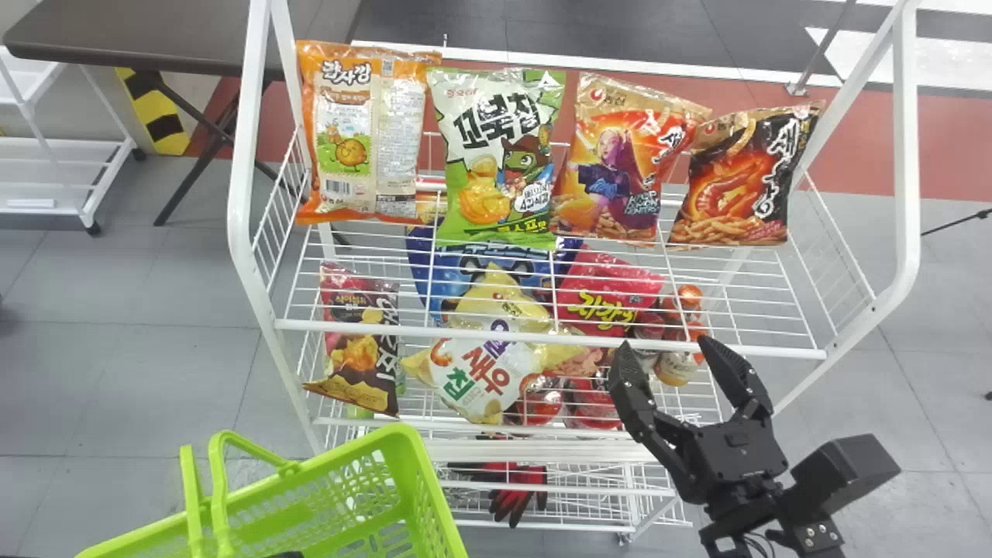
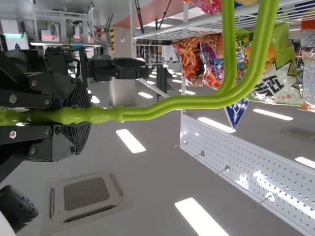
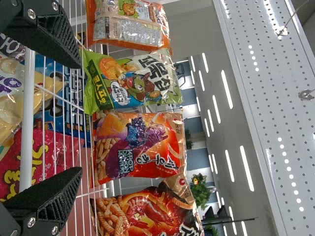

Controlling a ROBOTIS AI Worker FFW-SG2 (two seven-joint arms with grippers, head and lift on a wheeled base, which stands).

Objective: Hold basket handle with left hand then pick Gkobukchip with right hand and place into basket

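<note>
- Completed portion: the left gripper has its fingers closed about the basket handle, pinching the green bar between its pads; the holding step may be judged accomplished.
- Basket: lower left of the head view, near the front of the white rack, its interior turned up towards the camera.
- Object of the task: the Gkobukchip, a green and white bag upright on the rack's upper shelf, upper centre of the head view, between the orange snack bag and the orange bag with a purple figure.
- Right gripper: lower right of the head view, at the shelf's front rail, fingers spread wide with nothing between them and apart from the Gkobukchip.
- Outstanding portion: grasping, lifting and placing, all not yet done. The next move presumably calls for bringing the open fingers towards the upper centre and around the bag; its close neighbours could be nudged or caught. Overall, the preparatory half appears complete, the transfer unstarted.
</note>
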